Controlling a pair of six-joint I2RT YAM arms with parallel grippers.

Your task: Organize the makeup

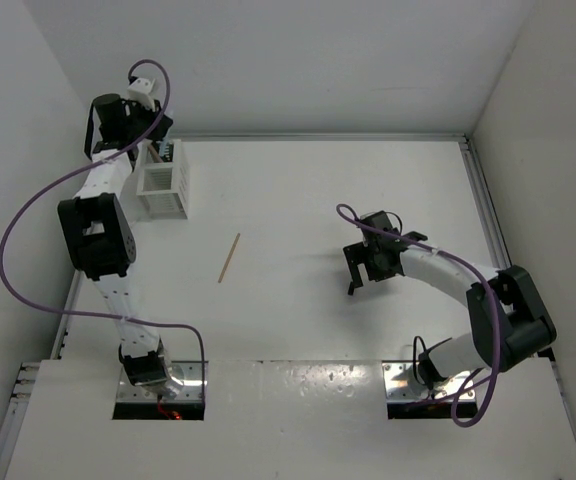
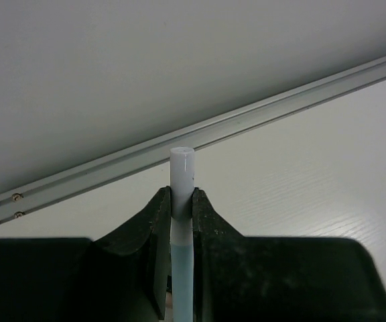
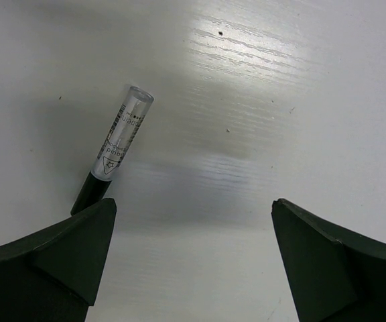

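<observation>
1. A white table [image 1: 298,210] with a faint wood grain fills a small boxed-in cell.
2. Plain white walls close it in on three sides: a back wall [image 1: 298,60], a left wall [image 1: 13,110] and a right wall [image 1: 558,110].
3. A metal rail [image 2: 280,107] runs along the table's far edge, at the foot of the back wall; a second rail [image 1: 476,190] lines the right edge.
4. A glossy white board [image 1: 298,420] spans the near edge.
5. A bright glare patch [image 3: 246,40] sits on the tabletop.

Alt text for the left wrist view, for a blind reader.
The left gripper is shut on a slim white makeup stick, its blunt end poking past the fingertips. Behind: white table, metal rail along the wall.
</observation>
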